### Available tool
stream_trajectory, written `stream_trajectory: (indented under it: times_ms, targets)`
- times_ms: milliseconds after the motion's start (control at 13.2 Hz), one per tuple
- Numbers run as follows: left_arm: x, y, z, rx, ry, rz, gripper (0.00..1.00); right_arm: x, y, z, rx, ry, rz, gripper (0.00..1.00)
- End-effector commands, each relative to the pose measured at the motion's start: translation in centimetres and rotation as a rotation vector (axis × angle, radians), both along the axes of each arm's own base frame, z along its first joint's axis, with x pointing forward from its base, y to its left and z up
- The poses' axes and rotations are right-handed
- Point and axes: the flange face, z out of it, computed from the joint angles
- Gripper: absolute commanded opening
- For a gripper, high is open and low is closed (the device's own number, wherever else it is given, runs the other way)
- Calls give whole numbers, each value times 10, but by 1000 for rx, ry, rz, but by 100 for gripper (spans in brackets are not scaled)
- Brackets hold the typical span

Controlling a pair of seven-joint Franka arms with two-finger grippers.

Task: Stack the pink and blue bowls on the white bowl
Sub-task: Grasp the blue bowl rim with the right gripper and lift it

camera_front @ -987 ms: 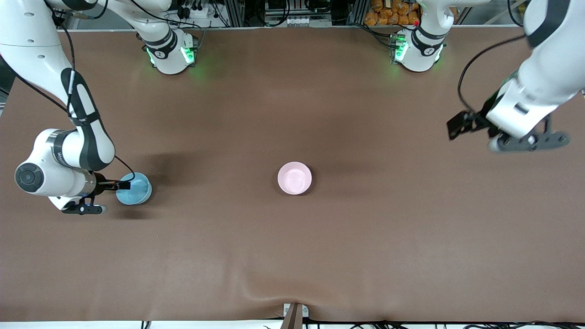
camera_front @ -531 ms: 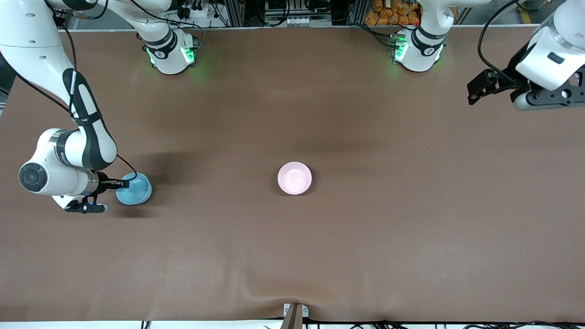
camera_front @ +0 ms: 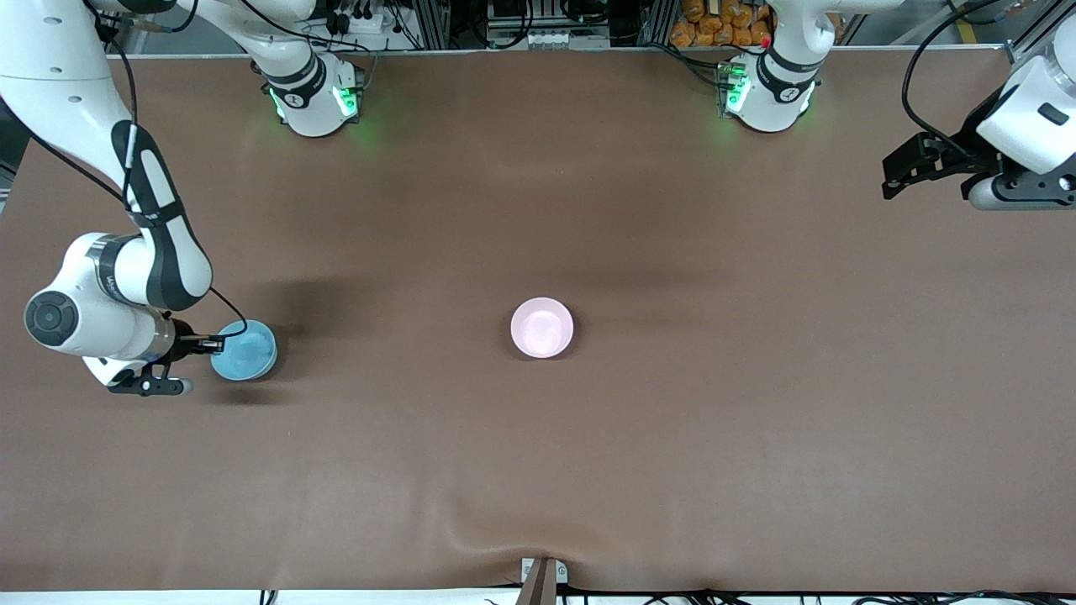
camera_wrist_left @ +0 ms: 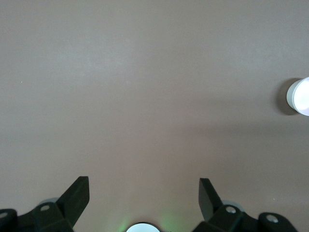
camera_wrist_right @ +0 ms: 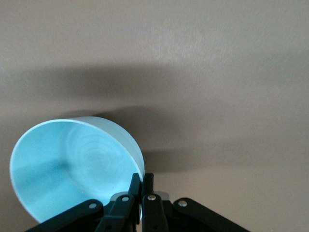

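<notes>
The light blue bowl (camera_front: 245, 353) is near the right arm's end of the table. My right gripper (camera_front: 215, 343) is shut on its rim and holds it tilted, also in the right wrist view (camera_wrist_right: 143, 181), where the blue bowl (camera_wrist_right: 67, 164) casts a shadow on the table. The pink bowl (camera_front: 542, 327) sits upright mid-table and shows small in the left wrist view (camera_wrist_left: 299, 96). No separate white bowl shows. My left gripper (camera_front: 898, 175) hangs open and empty over the left arm's end of the table, its fingers wide apart in the left wrist view (camera_wrist_left: 144, 193).
The brown table mat (camera_front: 538, 470) has a small wrinkle at the edge nearest the camera. The two arm bases (camera_front: 313, 99) stand along the edge farthest from the camera.
My left arm has drawn back toward its base end and risen, gripper still open. My right gripper has closed on the blue bowl and shifted it slightly, tilting it.
</notes>
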Motion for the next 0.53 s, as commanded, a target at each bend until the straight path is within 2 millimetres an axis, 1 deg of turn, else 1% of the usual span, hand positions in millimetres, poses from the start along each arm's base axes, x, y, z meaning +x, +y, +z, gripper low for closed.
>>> stream_trajectory:
  times_ms: [0, 76, 228, 304, 379, 455]
  targets:
    - [3, 14, 5, -12, -14, -2, 100, 8, 2, 36, -1, -65, -10, 0]
    - [4, 13, 6, -15, -17, -2, 100, 12, 8, 50, -3, -87, -3, 0]
    - [5, 14, 4, -10, -14, 2, 100, 16, 30, 73, -5, -114, 14, 0]
    - [4, 13, 5, -7, -16, 9, 100, 15, 49, 84, -5, -105, -16, 0]
    - [4, 11, 6, -7, -18, 9, 100, 16, 81, 99, -6, -109, -46, 0]
    - [4, 12, 5, -8, -16, 4, 100, 15, 112, 107, -9, -113, -88, 0]
